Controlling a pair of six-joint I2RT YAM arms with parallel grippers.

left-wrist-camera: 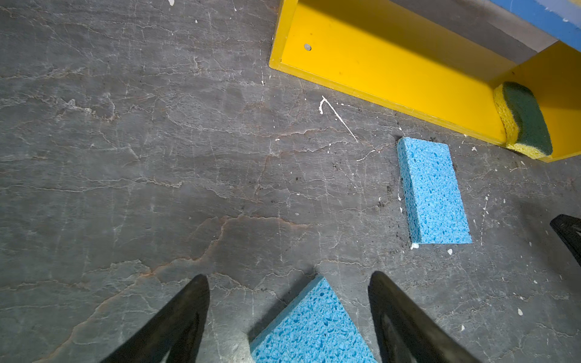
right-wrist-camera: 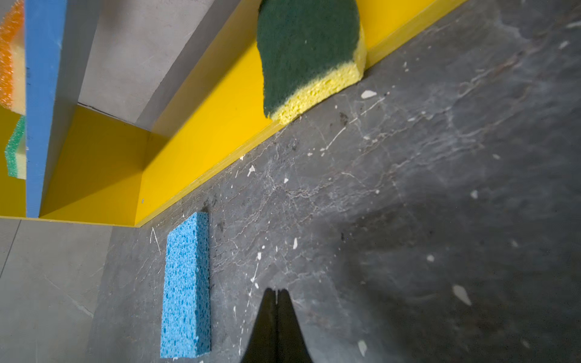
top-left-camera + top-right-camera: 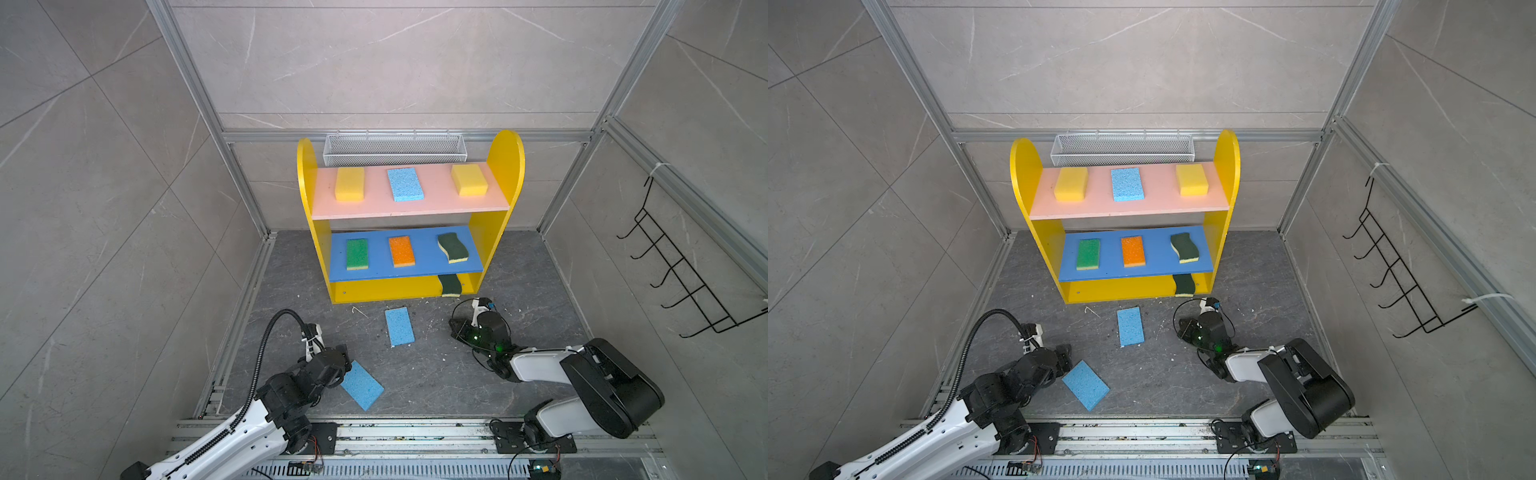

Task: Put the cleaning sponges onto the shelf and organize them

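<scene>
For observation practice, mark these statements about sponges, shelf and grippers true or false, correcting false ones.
The pink upper board holds two yellow sponges and one light blue sponge. True.
Two more light blue sponges lie on the floor before the shelf. True.
The orange sponge lies on the floor. False: it lies on the blue middle board.
The right gripper holds a sponge. False: it is shut and empty.
The left gripper is open, straddling a floor sponge's corner. True.

The shelf (image 3: 505, 166) had its bottom level open at left and middle, under the blue board (image 3: 422, 259); a wavy dark green sponge (image 3: 451, 285) filled the right end. A blue sponge (image 3: 399, 326) lay on the floor (image 3: 436, 374) just before the middle opening.
</scene>
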